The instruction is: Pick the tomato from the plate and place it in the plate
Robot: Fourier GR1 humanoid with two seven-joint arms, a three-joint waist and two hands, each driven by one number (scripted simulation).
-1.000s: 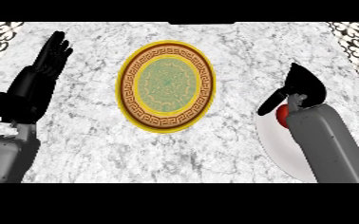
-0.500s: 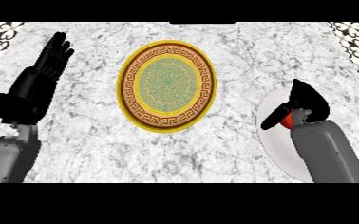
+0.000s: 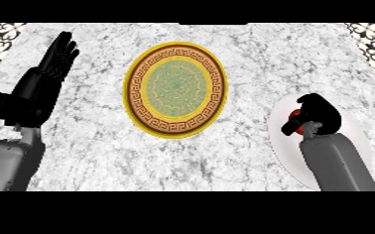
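Note:
A red tomato (image 3: 294, 115) lies on a plain white plate (image 3: 281, 140) at the right of the marble counter. My right hand (image 3: 319, 115) is over that plate with its fingers curled round the tomato, so only a small red patch shows at the hand's left side. An ornate plate (image 3: 176, 89) with a yellow rim, a brown key-pattern band and a green centre sits in the middle with nothing on it. My left hand (image 3: 45, 84) rests open at the left edge, fingers up.
My right forearm (image 3: 336, 162) covers much of the white plate. Patterned strips (image 3: 362, 30) show at the counter's far corners.
My right hand has drawn back toward the near edge and curled its fingers round the tomato on the white plate. The left hand has stayed put.

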